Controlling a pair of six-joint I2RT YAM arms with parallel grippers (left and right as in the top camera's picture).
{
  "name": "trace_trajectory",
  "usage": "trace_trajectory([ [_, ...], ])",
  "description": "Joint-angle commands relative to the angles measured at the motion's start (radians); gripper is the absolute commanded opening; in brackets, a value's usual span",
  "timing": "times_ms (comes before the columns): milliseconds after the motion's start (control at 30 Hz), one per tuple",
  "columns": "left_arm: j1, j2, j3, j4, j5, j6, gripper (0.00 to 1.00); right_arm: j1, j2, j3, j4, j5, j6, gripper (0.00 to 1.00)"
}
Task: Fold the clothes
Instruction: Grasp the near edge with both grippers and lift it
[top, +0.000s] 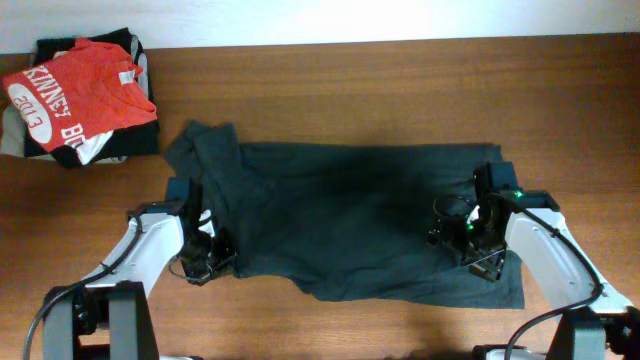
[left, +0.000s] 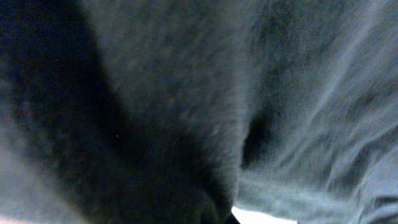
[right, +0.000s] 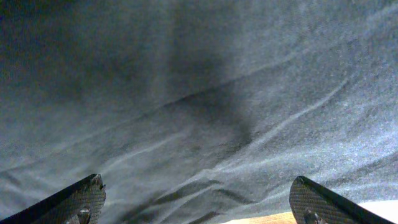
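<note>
The black T-shirt lies spread across the middle of the wooden table, with no white letters showing. My left gripper is at the shirt's lower left edge. In the left wrist view, blurred dark fabric fills the frame and hides the fingers. My right gripper is over the shirt's right part, near its lower right corner. In the right wrist view its fingers are wide open and empty just above the wrinkled fabric.
A pile of folded clothes with a red T-shirt with white lettering on top sits at the table's back left corner. A strip of bare wood shows between the right fingers.
</note>
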Motion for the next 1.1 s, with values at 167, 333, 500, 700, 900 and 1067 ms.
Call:
trace_trajectory([
  [167,-0.002,0.005,0.153,0.093,-0.009,-0.016,0.01,0.007,0.013,-0.065,0.152,0.037,0.083,0.85],
  [333,-0.002,0.020,0.153,0.351,-0.013,-0.016,0.35,0.007,0.029,-0.065,0.213,0.036,0.104,0.84],
  [500,-0.002,0.058,0.153,0.401,-0.017,-0.013,0.99,0.007,0.030,-0.065,0.154,0.039,0.099,0.90],
  [700,-0.002,0.057,0.153,0.158,-0.137,-0.012,0.99,0.007,0.027,-0.065,-0.067,0.007,0.072,0.91],
  [900,-0.002,0.057,0.153,0.133,-0.149,-0.008,0.99,-0.115,-0.057,-0.065,-0.132,0.111,0.226,0.95],
  [1067,-0.002,0.057,0.153,0.121,-0.149,-0.008,0.99,-0.316,-0.113,-0.117,-0.098,0.180,0.219,0.99],
])
